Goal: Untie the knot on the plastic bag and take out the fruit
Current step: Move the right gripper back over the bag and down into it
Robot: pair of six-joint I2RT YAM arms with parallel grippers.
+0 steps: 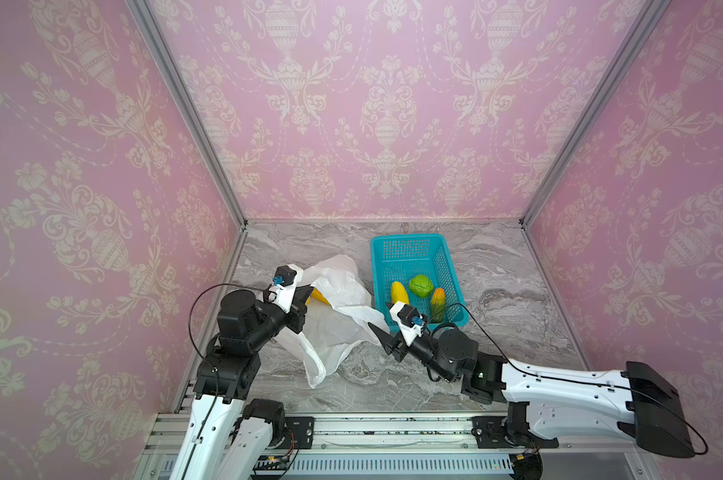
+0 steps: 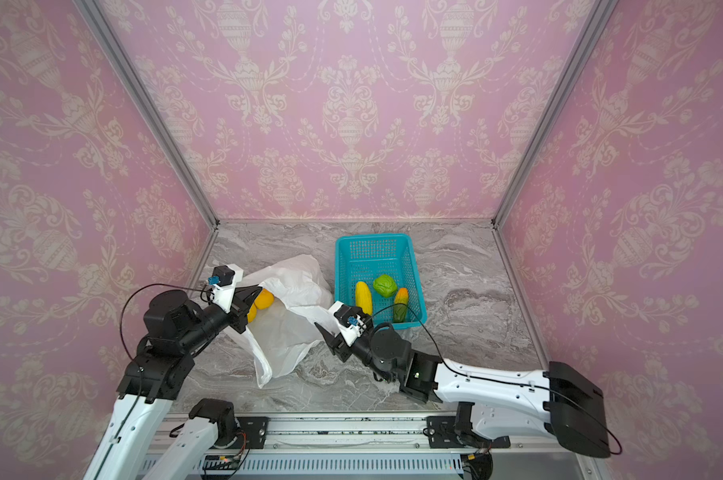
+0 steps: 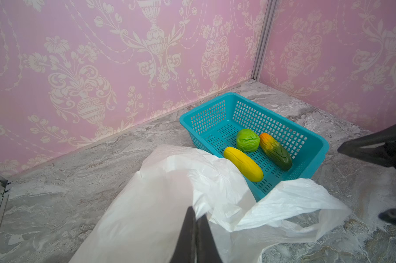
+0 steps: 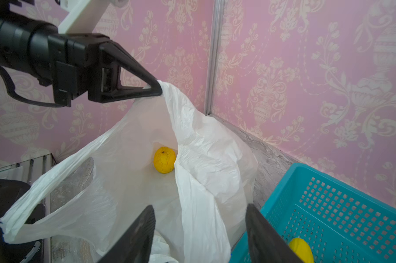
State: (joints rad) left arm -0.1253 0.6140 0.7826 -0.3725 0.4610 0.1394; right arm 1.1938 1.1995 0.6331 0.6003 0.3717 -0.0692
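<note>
— Where is the plastic bag (image 1: 343, 286) lying?
— On the surface (image 1: 517, 270), just left of the basket (image 1: 409, 237). The left pincer (image 4: 157, 89) is clenching its upper edge and holding the mouth open.
— And the fruit (image 4: 164, 162)?
— At least two round yellow pieces are sitting inside the bag, and three more are lying in the basket.
— The right pincer (image 4: 199, 207)?
— Hovering at the bag's right edge, jaws apart, gripping nothing.

Both top views look down from high up at the whole table (image 1: 517, 270). The left wrist camera sits close, facing the teal basket (image 3: 313, 159). The right wrist camera looks into the plastic bag (image 4: 203, 159) from close. All four show bag and basket.
</note>
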